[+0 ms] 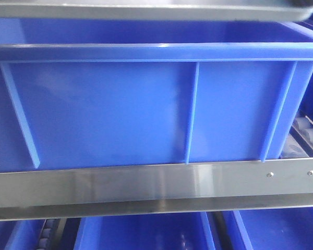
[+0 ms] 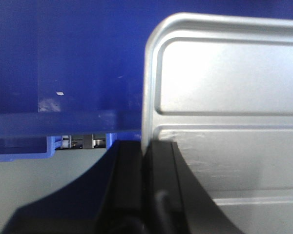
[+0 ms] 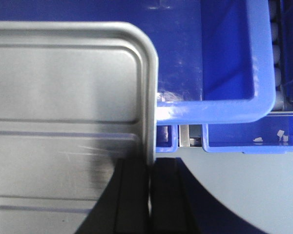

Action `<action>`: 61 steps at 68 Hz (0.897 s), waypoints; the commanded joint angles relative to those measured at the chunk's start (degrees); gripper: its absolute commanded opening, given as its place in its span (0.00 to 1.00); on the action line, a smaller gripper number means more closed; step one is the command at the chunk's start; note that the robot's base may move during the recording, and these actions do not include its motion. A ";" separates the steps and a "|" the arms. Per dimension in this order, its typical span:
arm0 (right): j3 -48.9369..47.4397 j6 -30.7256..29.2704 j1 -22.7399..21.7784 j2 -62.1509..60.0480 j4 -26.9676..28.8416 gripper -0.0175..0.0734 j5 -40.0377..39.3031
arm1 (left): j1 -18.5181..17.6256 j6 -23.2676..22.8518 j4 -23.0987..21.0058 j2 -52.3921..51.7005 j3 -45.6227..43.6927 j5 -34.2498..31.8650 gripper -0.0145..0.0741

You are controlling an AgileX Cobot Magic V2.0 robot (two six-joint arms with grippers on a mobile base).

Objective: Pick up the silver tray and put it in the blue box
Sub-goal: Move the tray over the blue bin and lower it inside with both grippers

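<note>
steel frame bar runs across below the blue box. my left claw is clenched on the silver tray, which is held above the box; right claw pinches the opposite rim. i'd lower both evenly, keeping corners inside the rolled rim.

Seemingly a warehouse: the blue box and other crates sit on rollers behind a steel rail.

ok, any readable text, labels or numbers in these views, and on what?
No readable text in any view.
The blue box, silver tray and steel bar carry no markings.
The white flecks on the neighbouring blue bin are too small to read as anything.
</note>
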 commanded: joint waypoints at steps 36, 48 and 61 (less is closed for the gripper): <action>-8.68 -10.51 -12.26 6.12 6.16 0.27 -17.95 | 15.69 19.67 -14.86 9.47 -12.44 -14.61 0.05; -17.83 -14.82 -14.70 13.25 8.32 0.27 -17.77 | 19.06 22.37 -15.78 12.19 -14.30 -17.22 0.05; -27.27 -21.15 -18.75 20.64 15.28 0.27 -17.65 | 26.84 31.40 -26.90 16.36 -17.91 -20.62 0.05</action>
